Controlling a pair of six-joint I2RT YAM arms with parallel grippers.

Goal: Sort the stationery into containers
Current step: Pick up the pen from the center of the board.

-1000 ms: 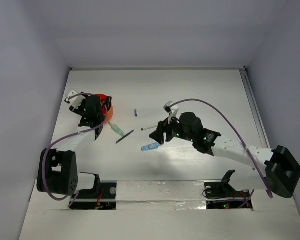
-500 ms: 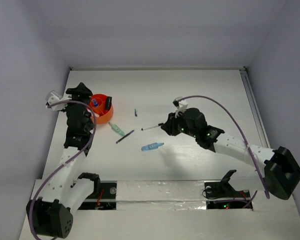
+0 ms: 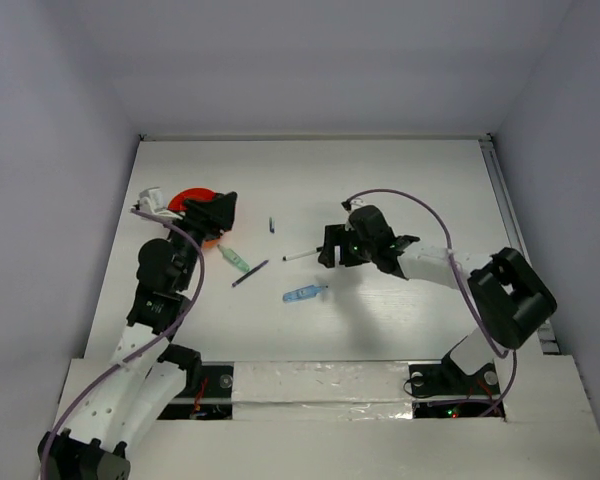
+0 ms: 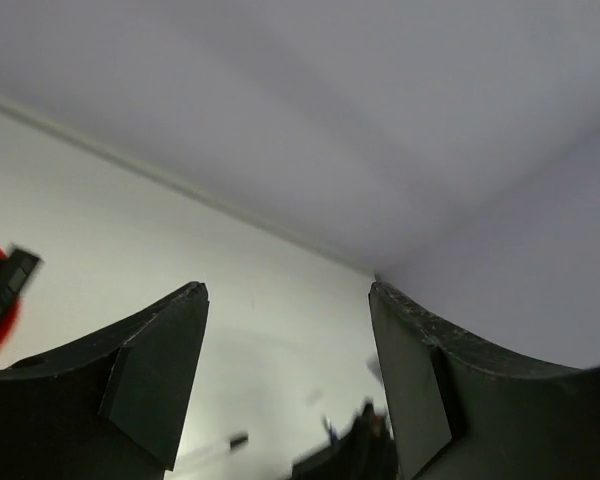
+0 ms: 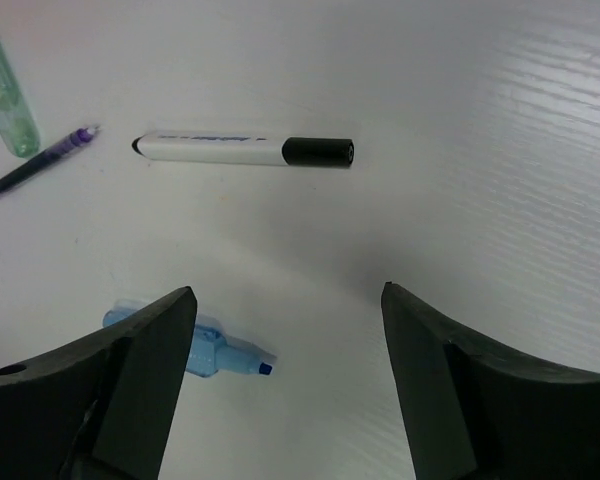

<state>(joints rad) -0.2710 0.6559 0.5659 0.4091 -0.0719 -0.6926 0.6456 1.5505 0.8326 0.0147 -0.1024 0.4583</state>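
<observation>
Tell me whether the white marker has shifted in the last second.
No. The white marker lies where it did, just beyond the blue highlighter, at the same angle.

Orange cup (image 3: 185, 197) far-left; white marker (image 5: 242, 150), blue marker (image 5: 192, 350) flat, apart.

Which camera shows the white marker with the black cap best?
The right wrist view: the white marker lies full length and sharp, black cap to the right. The top external view shows only a thin sliver by the right gripper. The left wrist view shows nothing clear of it.
</observation>
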